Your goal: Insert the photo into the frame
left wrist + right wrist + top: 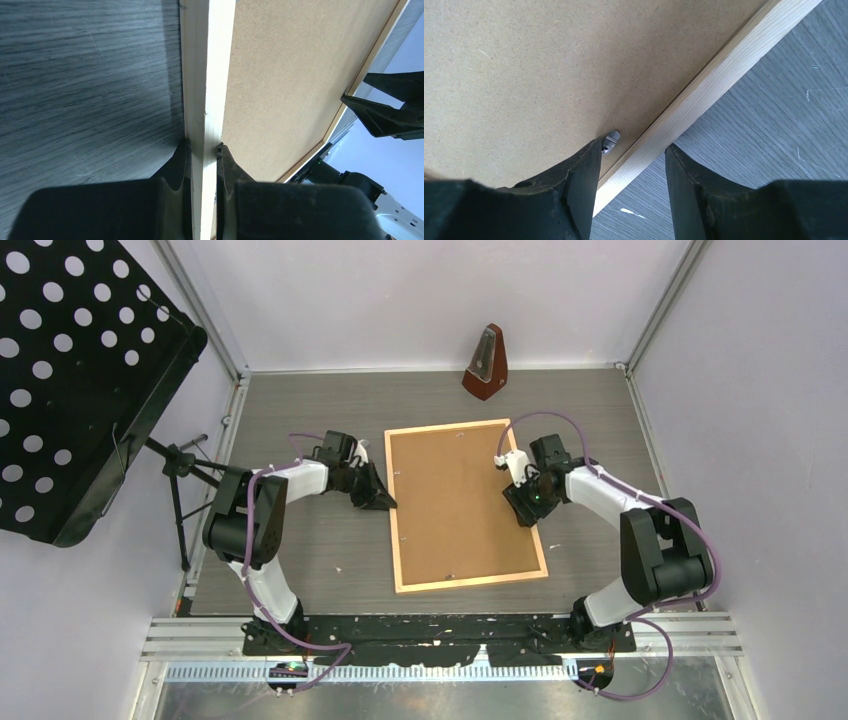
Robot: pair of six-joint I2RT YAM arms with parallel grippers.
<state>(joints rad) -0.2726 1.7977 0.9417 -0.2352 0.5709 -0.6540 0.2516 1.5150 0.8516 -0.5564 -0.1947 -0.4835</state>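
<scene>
The frame (470,580) lies on the grey table with a brown backing board (460,502) filling it, back side up. The photo is hidden. My left gripper (385,502) is shut on the frame's left moulding (205,90), one finger on the outer side and one over the board (290,75). My right gripper (520,512) stands open astride the right moulding (704,85). In the right wrist view its inner finger rests by a small grey metal tab (611,140) on the board, and its outer finger (684,175) has its tip right at the moulding's outer edge.
A brown metronome (486,363) stands at the back of the table. A black perforated music stand (80,370) on a tripod (180,465) leans in from the left. Walls close off the table at the back and on both sides.
</scene>
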